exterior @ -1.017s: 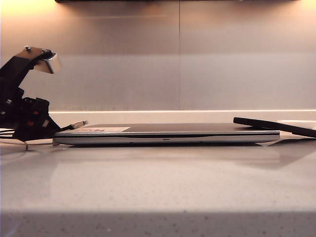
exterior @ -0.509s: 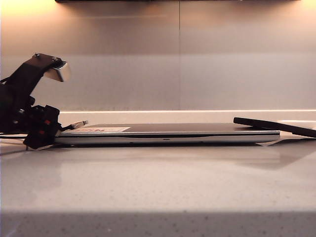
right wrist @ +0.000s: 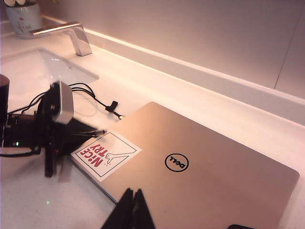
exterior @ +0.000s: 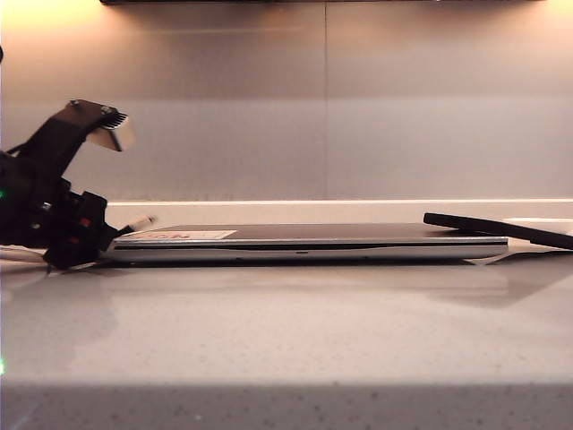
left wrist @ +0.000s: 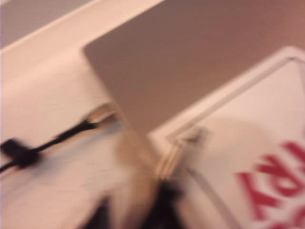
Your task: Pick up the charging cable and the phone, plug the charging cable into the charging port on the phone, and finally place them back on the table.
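Left pincer (exterior: 107,235) moved in, charging cable (exterior: 141,220) tip just beside, right pincer (right wrist: 133,210) closed

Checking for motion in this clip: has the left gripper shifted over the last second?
Yes. The left gripper has moved right, closing on the laptop's left end, where the charging cable tip lies.

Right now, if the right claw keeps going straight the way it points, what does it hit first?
Most likely the laptop lid. The right claw, shut, aims over the lid toward the Dell logo. Depth is unclear, so it might skim above.
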